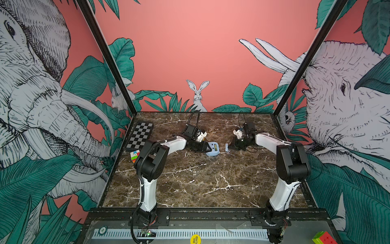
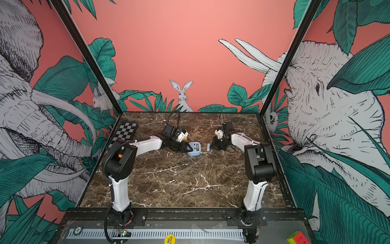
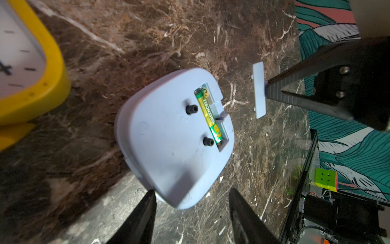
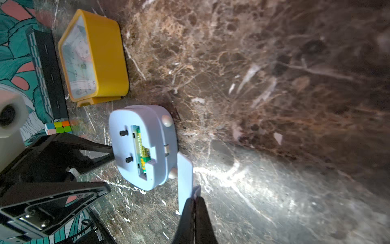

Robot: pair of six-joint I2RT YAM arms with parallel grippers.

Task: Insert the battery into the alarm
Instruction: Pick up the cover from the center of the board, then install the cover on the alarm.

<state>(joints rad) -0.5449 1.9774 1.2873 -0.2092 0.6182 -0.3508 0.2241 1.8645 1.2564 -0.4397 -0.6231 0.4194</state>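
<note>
The light-blue alarm (image 1: 212, 150) (image 3: 164, 147) lies face down mid-table, its back compartment uncovered. The green-and-yellow battery (image 3: 209, 116) (image 4: 141, 147) lies inside that compartment. My left gripper (image 3: 193, 195) (image 1: 207, 148) stands open at the alarm's left side, with one fingertip (image 3: 152, 195) touching its edge and the other apart from it. My right gripper (image 4: 196, 197) (image 1: 230, 147) is shut on the edge of the thin blue battery cover (image 4: 185, 179) (image 3: 259, 90), which it holds upright just beside the alarm's compartment side.
A yellow clock (image 4: 105, 57) (image 3: 42, 84) stands just behind the blue alarm, by the left wrist. A checkerboard (image 1: 140, 135) and a colour cube (image 1: 135, 155) lie at the table's left edge. Another cube (image 1: 322, 237) sits off the table, front right.
</note>
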